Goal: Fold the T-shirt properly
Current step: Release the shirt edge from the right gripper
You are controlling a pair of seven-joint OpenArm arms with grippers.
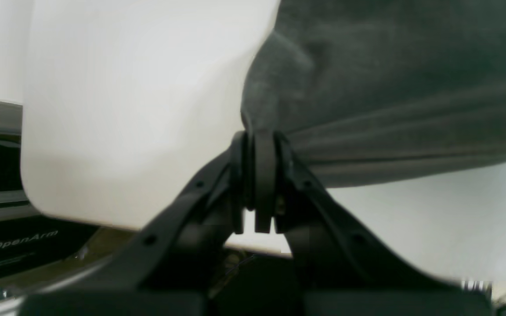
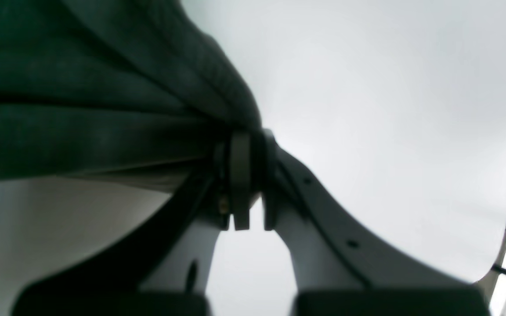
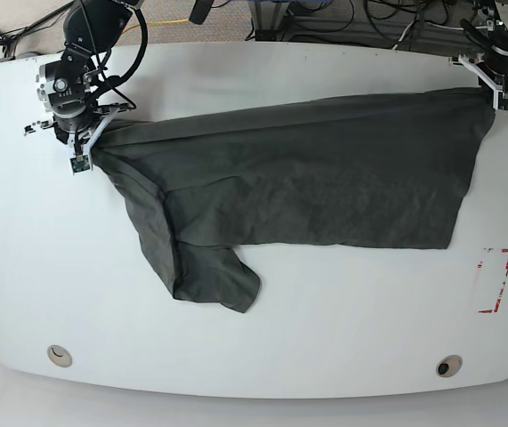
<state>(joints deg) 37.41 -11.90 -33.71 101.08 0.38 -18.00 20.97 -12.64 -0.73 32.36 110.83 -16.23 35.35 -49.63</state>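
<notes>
You've got one shirt [image 3: 307,178] on the table [image 3: 262,347], and both arms are on it. Your left gripper [image 3: 501,100] is clamped on the cloth at the far corner of the table, jaws pinched tight on a gathered bunch, with creases fanning out from the grip in the wrist view. Your right gripper [image 3: 80,158] is closed on the opposite end the same way, cloth bunched between its fingers.

The shirt is stretched between the two grips along the far half of the table, its upper edge pulled into a fairly straight line. Below that it lies mostly flat, but not tidy: near your right gripper a long flap trails toward the near edge and ends in a rumpled lobe, likely a sleeve or a doubled-over part.

I'd call this early going. The shirt is spread, no clean fold shows yet, and all the folding is left.

Count: one shirt, two grippers, one red mark [image 3: 494,280] on the table near the left arm's side.
</notes>
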